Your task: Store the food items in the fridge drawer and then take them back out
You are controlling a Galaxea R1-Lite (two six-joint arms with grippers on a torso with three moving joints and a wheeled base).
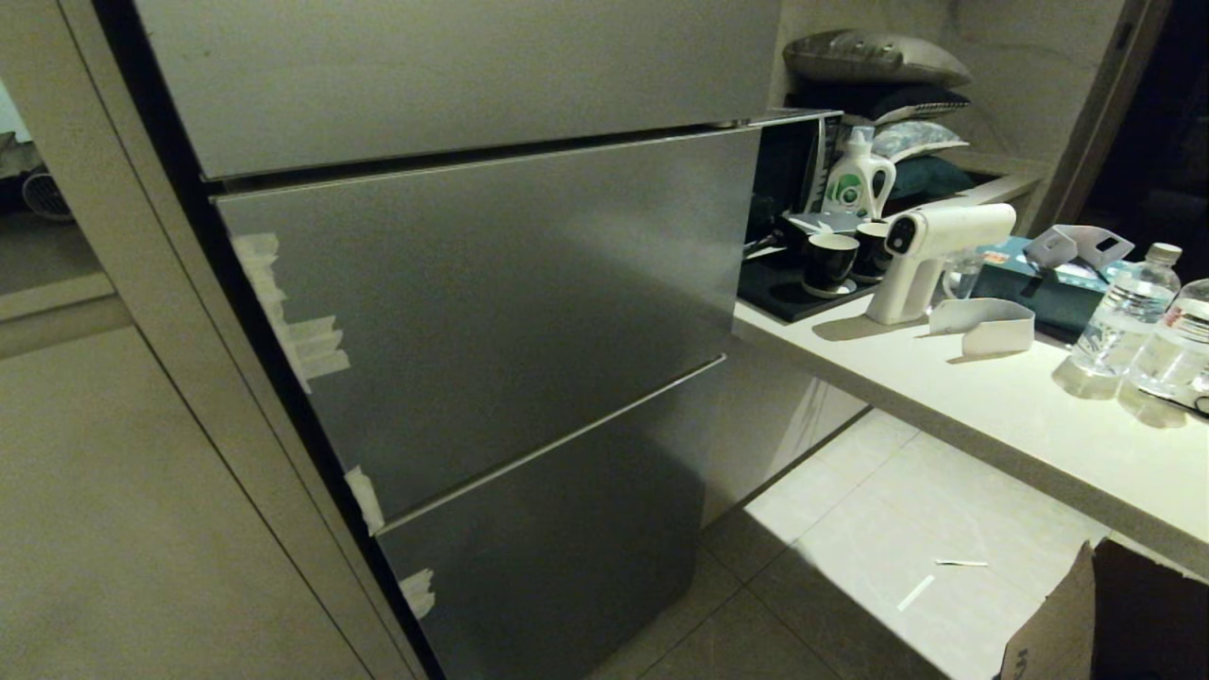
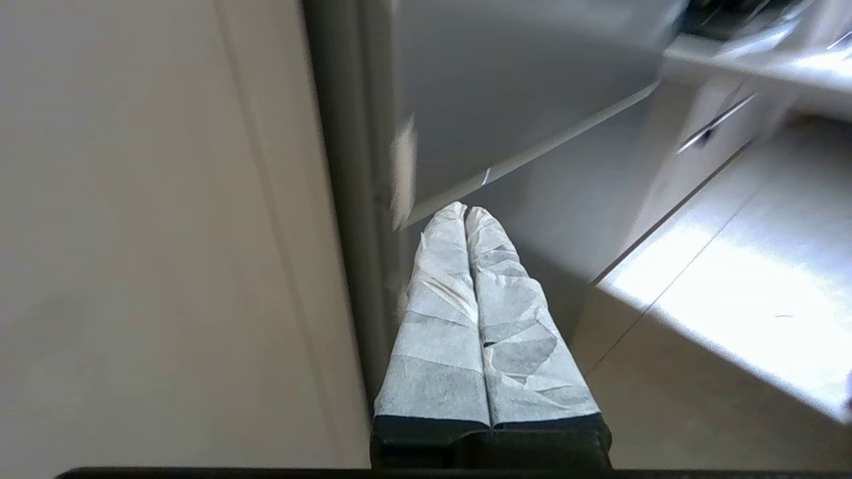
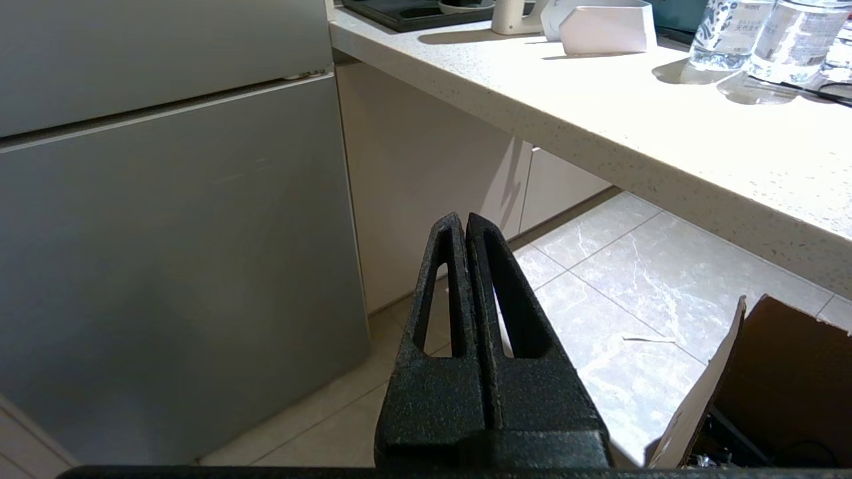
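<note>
Head view: fridge (image 1: 491, 312) fills most of the frame, all grey steel fronts flush and closed, whitish tape scraps (image 1: 312, 345) along the left edge. Fridge drawer isn't visible in any view, presumably behind one of these fronts. No food items visible either, so the task looks unstarted; a front has to come open first.

Neither arm shows in the head view. Left hand (image 2: 466, 211) hangs low, fingers wrapped in pale tape (probably for grip) and pressed together on nothing. Just ahead of its tips is the seam between two fridge fronts, with a cabinet panel (image 2: 166, 233) to one side. My guess is that seam is the pull target.

Right hand (image 3: 464, 223), bare black fingers pressed together, empty, points at the floor (image 3: 632, 279) by the fridge's lower corner. Looks parked.

Tabletop (image 1: 992, 397) runs beyond the right hand, above it, carrying water bottles (image 1: 1129, 312), a white spray gun (image 1: 930, 255) and dark cups (image 1: 831, 264). Cardboard box (image 3: 779, 379) sits beside the right hand, near the floor; contents can't be made out.
</note>
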